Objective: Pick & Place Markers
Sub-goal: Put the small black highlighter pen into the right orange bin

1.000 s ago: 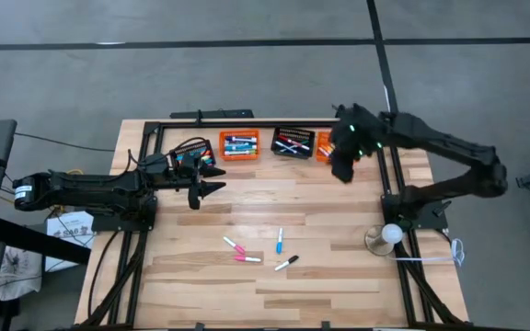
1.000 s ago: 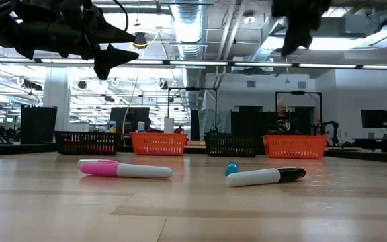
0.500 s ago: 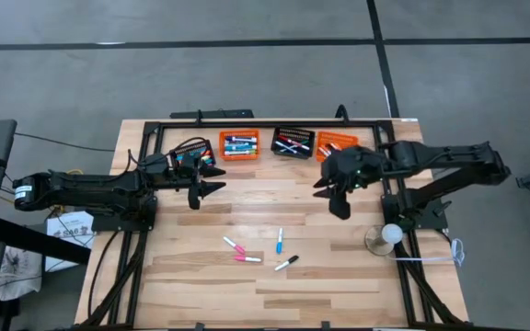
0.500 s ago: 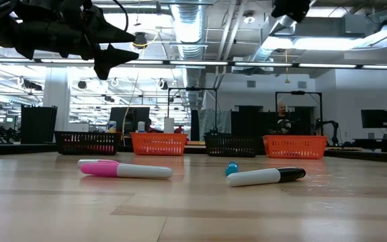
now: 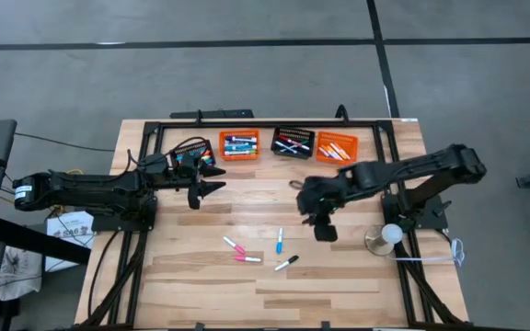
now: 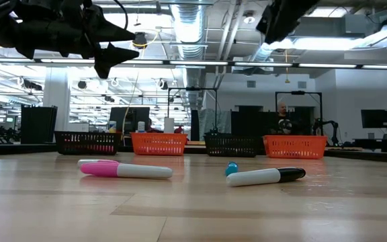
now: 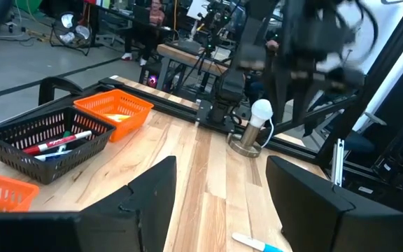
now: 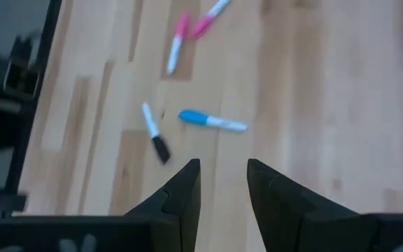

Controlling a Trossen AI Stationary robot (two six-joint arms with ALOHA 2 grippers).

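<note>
right claw hangs released and empty above the bench, toward its right edge; left claw hovers released near the back left corner; four markers lie loose mid-bench, more sit in the baskets along the back edge; a small lamp stands by the right edge; a workshop with a person lies beyond.

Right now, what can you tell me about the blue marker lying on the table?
The blue marker is a short, thin pen with a bright blue cap end and a white barrel, plastic by its look. It lies flat on the bare wooden table, alone, between the two pink markers and the black-capped marker. Nothing touches it; the right hand hangs above, nearby.
</note>
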